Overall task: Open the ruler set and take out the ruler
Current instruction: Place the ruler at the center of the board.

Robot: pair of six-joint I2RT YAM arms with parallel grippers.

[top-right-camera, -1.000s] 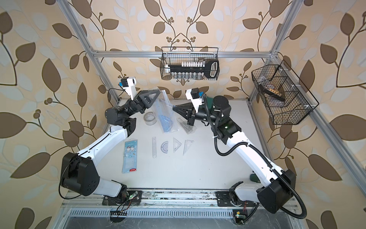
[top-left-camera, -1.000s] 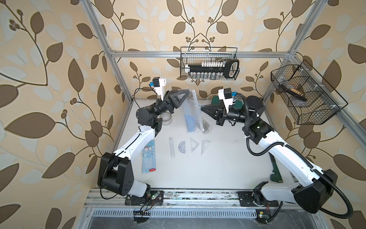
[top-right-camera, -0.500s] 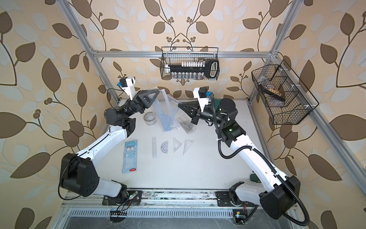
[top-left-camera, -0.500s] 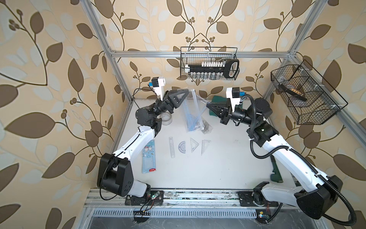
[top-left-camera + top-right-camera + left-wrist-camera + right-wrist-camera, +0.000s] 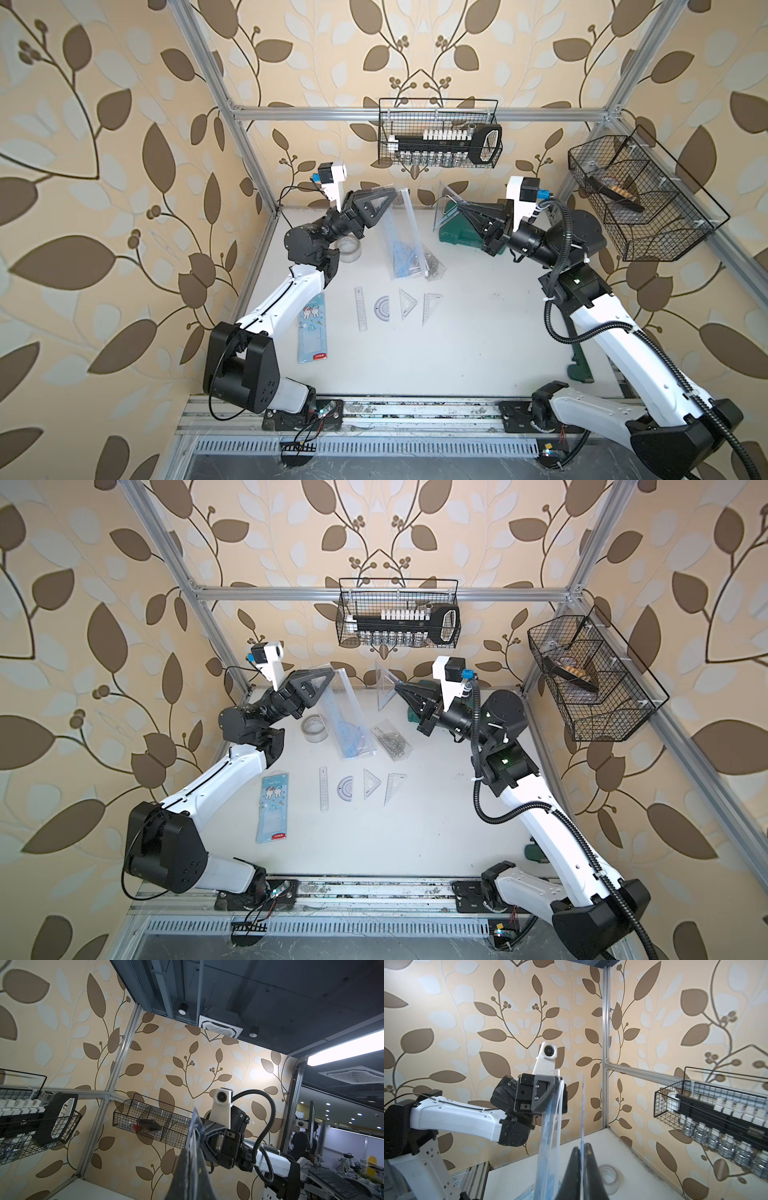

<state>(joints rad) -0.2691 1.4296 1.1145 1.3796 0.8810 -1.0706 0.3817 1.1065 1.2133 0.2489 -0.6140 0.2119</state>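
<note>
The left hand (image 5: 387, 195) is pinched closed on the top edge of the pouch (image 5: 405, 239), the ruler set, which hangs from it with its lower end clear of the surface (image 5: 478, 332). In the right wrist view the pouch's two walls bow apart just below that grip, so the mouth looks open. The right hand (image 5: 459, 206) is closed on one corner of a clear triangle (image 5: 445, 203), held upright in the air, well apart from the pouch and above the green case (image 5: 451, 235).

The step in hand appears to be carrying this piece away. A blue ruler (image 5: 394, 230) shows through the pouch wall, so I judge the main thing is not out yet.

To do it well:
- Keep the left pinch firm and high, so the mouth stays up and open for the next reach.
- The triangle is thin, slick plastic held at one corner and may swivel; move it slowly.
- Lower it flat beside the row of clear pieces (image 5: 382, 309) on the surface, touching down before the fingers part.
- Steer clear of the case and the hanging pouch on the way.
- Then go back in for the ruler, gripping its upper end.
</note>
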